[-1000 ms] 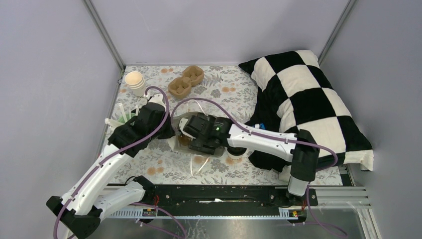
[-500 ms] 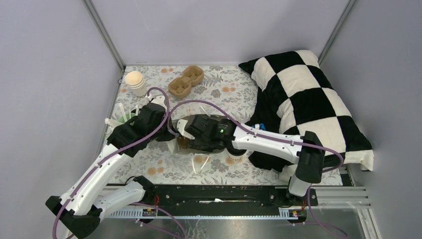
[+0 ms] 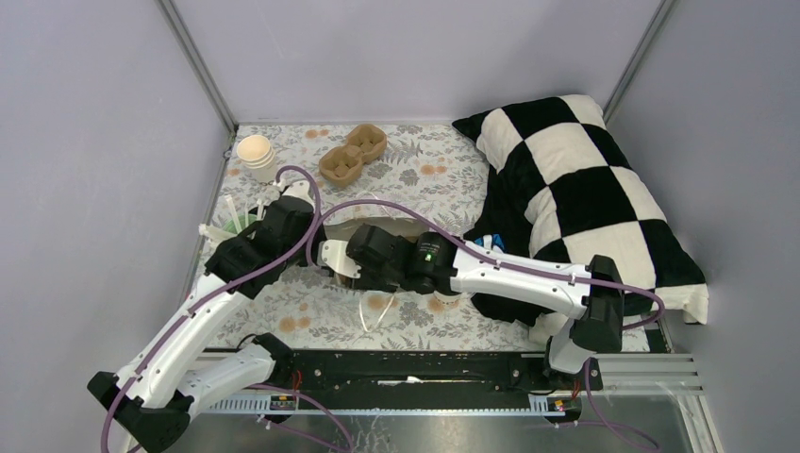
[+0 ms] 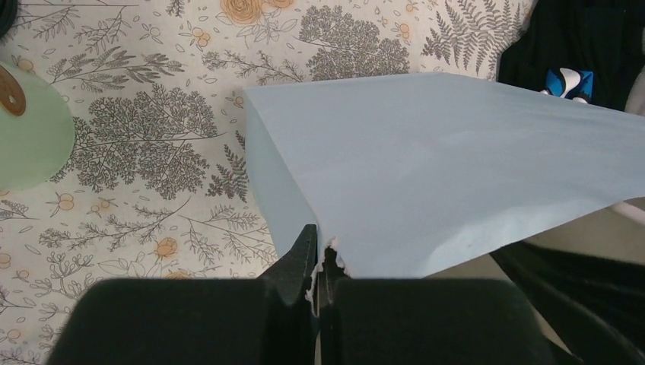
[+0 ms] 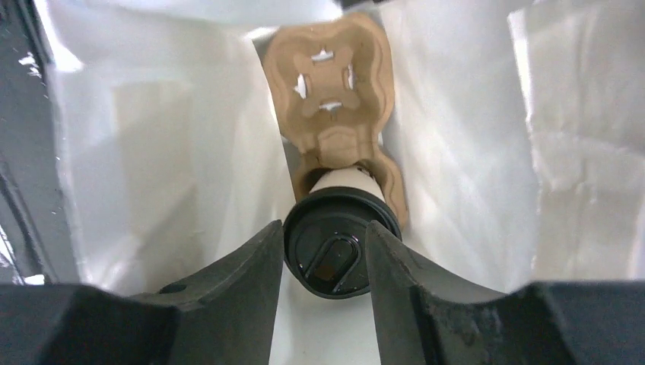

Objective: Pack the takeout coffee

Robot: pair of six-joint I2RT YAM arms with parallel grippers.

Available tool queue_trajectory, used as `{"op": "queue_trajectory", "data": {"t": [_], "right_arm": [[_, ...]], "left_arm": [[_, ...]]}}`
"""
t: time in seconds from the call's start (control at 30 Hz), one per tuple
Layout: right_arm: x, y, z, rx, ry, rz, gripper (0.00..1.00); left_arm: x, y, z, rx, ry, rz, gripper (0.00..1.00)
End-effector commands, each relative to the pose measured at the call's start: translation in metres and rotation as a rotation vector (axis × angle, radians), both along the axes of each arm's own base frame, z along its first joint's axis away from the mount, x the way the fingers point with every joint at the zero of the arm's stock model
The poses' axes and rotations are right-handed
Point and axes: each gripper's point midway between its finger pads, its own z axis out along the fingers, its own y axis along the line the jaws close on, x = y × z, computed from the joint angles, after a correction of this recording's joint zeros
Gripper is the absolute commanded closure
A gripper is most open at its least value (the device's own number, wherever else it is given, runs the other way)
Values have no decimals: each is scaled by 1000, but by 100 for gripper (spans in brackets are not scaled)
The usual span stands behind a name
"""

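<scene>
In the right wrist view a takeout coffee cup, white with a black lid, stands in a brown cardboard carrier inside the bag's white interior. My right gripper reaches into the bag, and both fingers are above the lid. The blue bag stands upright on the floral table. My left gripper is shut on its torn rim and holds the mouth up. From the top camera the left gripper and right gripper meet at the bag's mouth. Another lidded cup stands right of the bag, mostly hidden under my right arm.
A stack of lidless cream cups and a second cardboard carrier stand at the back left. A mint-green cup with white sticks sits left of the bag. A black-and-white checkered pillow fills the right side.
The right arm has slid left and up, drawing back out of the bag's mouth, and its jaws have narrowed above the cup's lid. The left gripper keeps its hold on the bag rim.
</scene>
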Motion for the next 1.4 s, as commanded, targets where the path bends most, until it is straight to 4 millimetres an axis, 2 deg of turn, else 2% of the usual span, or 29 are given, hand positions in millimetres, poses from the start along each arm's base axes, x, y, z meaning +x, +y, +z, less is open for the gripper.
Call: {"op": "queue_trajectory", "data": {"t": [0.0, 0.2, 0.37, 0.53, 0.63, 0.7, 0.73, 0.77, 0.8, 0.87, 0.9, 0.97, 1.0, 1.07, 1.13, 1.23, 1.37], "right_arm": [[-5, 12, 47, 117, -24, 23, 50], [-7, 11, 71, 160, -16, 1, 48], [-11, -6, 102, 214, -10, -48, 35], [-25, -22, 152, 342, 25, -49, 22], [-33, -31, 192, 456, 36, -53, 18], [-33, -41, 223, 556, 14, -75, 16], [-31, -47, 238, 611, -4, -105, 11], [-25, -56, 252, 674, -29, -158, 3], [-18, -66, 264, 735, -54, -230, 1], [11, -108, 274, 826, -148, -534, 0], [24, -131, 272, 850, -181, -686, 0], [45, -169, 249, 826, -166, -899, 0], [58, -185, 229, 792, -109, -998, 0], [69, -207, 183, 719, 32, -1153, 0], [69, -203, 140, 616, 176, -1171, 0], [58, -191, 91, 477, 360, -1206, 0], [42, -174, 48, 328, 562, -1230, 0]], "left_arm": [[1, 7, -10, 23, 8, 32, 100], [2, 7, -8, 25, 1, 35, 100], [2, 8, -7, 27, -5, 37, 100], [4, 8, -8, 37, 0, 36, 100], [5, 7, -9, 40, 5, 34, 100], [5, 7, -9, 41, 5, 36, 100], [6, 7, -9, 42, 5, 38, 100], [6, 8, -8, 42, 2, 39, 100], [6, 8, -7, 42, 2, 42, 100], [6, 8, -5, 42, 4, 43, 100], [6, 8, -5, 41, 5, 43, 100], [6, 7, -5, 39, 9, 42, 100], [5, 6, -4, 39, 14, 39, 100], [5, 4, -3, 37, 20, 32, 100], [6, 4, -1, 42, 27, 32, 99], [7, 4, 6, 44, 26, 31, 97], [6, 4, 10, 41, 28, 36, 97]]}}
